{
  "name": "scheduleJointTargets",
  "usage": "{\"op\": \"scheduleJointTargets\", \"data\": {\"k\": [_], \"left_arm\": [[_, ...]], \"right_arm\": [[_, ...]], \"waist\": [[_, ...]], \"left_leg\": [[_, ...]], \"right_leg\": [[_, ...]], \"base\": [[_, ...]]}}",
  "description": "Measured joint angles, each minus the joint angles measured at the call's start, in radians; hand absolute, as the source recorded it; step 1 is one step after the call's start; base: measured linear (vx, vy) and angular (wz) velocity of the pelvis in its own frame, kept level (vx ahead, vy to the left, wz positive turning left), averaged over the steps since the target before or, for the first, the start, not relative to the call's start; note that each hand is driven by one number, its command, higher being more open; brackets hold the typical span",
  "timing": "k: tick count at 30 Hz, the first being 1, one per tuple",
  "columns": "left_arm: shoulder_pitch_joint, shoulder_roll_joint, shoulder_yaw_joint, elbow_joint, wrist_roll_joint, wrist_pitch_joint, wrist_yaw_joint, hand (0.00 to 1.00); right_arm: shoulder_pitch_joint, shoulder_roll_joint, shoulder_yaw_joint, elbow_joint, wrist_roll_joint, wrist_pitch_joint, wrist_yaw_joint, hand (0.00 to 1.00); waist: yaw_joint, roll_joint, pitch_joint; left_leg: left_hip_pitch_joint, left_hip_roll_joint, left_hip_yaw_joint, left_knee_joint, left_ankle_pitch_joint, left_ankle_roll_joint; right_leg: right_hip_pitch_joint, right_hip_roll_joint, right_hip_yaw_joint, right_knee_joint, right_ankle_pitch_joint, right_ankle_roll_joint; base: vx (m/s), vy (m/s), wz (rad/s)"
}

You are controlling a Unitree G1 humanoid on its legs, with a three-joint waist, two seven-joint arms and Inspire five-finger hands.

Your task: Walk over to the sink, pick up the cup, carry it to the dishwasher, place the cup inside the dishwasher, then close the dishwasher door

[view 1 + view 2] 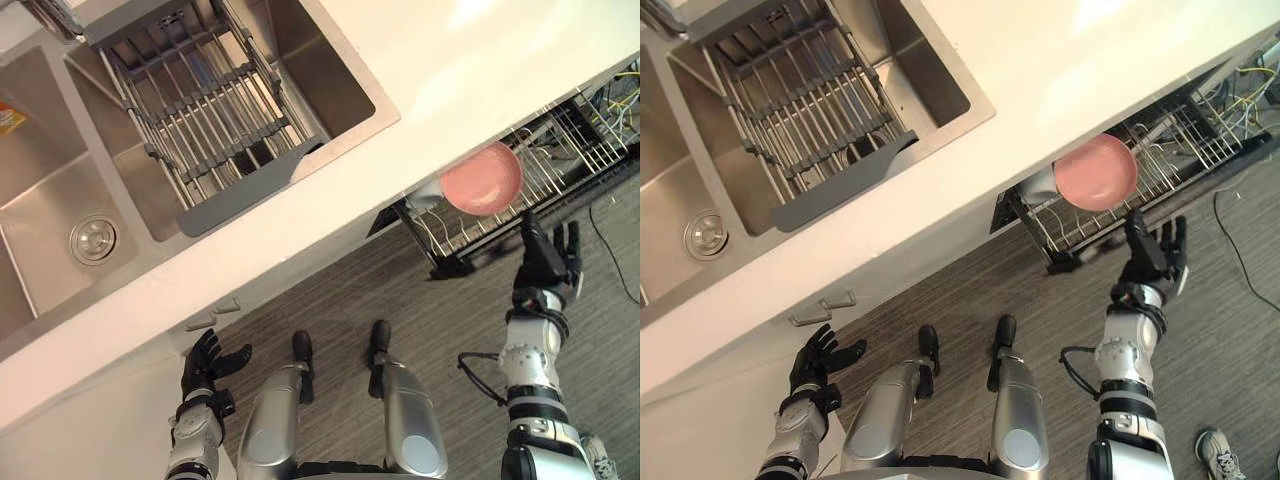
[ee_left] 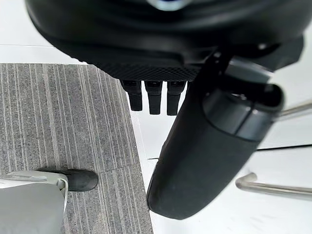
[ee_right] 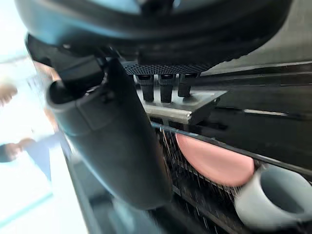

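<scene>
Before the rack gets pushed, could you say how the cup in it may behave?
The cup seems to lie on its side beside the pink plate, so it may roll and knock it. It looks rigid, probably breakable.

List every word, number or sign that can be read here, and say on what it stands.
None can be read.
The orange sticker at the left edge of the sink is too small to read.
The pink plate, the cup and the dishwasher rack show no text.

A kitchen: steel sink (image 1: 60, 170), white counter (image 1: 480, 70), pulled-out dishwasher rack (image 1: 540, 180)
</scene>
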Motion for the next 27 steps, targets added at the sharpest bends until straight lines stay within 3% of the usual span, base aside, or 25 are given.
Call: {"op": "scheduleJointTargets", "data": {"k": [6,11,18,21,27], "left_arm": [[0.004,0.021,0.000,0.001,0.017,0.001,-0.013,0.90],[0.009,0.030,-0.003,0.001,0.019,0.002,-0.016,0.90],[0.010,0.030,-0.005,0.006,0.018,0.009,-0.017,0.90],[0.011,0.031,-0.014,0.006,0.018,0.012,-0.017,0.90],[0.041,0.029,-0.043,0.006,0.019,0.020,-0.034,0.90]], "right_arm": [[-0.202,-0.087,0.110,0.146,-0.004,0.035,0.000,0.90],[-0.233,-0.134,0.176,0.185,-0.047,0.039,0.021,0.90],[-0.265,-0.148,0.175,0.250,-0.158,0.073,0.037,0.90],[-0.161,-0.164,0.188,0.213,-0.253,0.096,0.091,0.90],[0.188,-0.100,0.202,0.177,-0.455,0.144,0.150,0.90]], "waist": [[0.035,0.000,0.000],[0.033,0.001,0.000],[0.033,0.001,0.000],[0.033,0.001,-0.008],[0.017,-0.012,-0.096]], "left_leg": [[-0.018,-0.004,-0.069,-0.011,0.029,-0.013],[-0.030,-0.003,-0.096,0.001,0.030,-0.013],[-0.017,0.005,-0.109,-0.035,0.058,-0.021],[0.018,0.007,-0.116,-0.066,0.071,-0.032],[0.080,0.000,-0.126,-0.103,0.072,-0.035]], "right_leg": [[0.006,0.004,-0.045,-0.013,0.004,-0.006],[0.012,0.009,-0.055,-0.020,0.015,-0.016],[0.028,0.019,-0.066,-0.055,0.032,-0.019],[0.058,0.024,-0.076,-0.070,0.031,-0.020],[0.117,0.017,-0.091,-0.078,0.010,-0.014]], "base": [[0.00,-0.024,0.21],[-0.04,0.014,0.04],[-0.06,0.005,0.05],[0.02,-0.012,0.07],[0.10,0.015,0.08]]}}
